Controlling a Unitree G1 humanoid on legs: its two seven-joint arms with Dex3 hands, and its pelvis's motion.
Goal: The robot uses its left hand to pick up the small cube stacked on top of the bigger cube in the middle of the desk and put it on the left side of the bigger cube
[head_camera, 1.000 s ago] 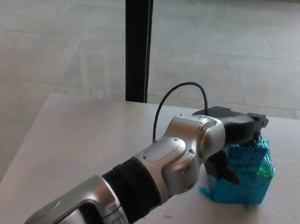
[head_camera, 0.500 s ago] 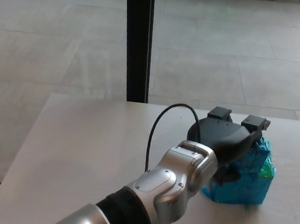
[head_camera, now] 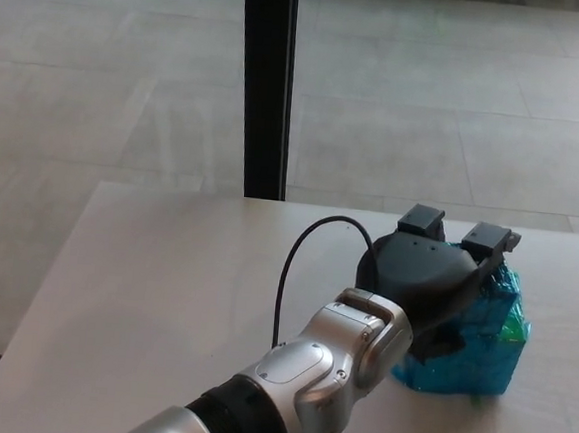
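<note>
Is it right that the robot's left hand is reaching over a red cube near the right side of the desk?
Not quite. The cube is blue-green, not red. The head view shows the left hand over it, near the right side of the desk, just as you said.

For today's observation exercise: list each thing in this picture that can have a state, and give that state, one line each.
Left hand: over the cube, fingers hidden, grip unclear.
Big cube: on the desk, upright, partly covered by the hand.
Small cube: hidden, cannot tell.
Cable: looped above the wrist.
Desk: bare on the left.
</note>
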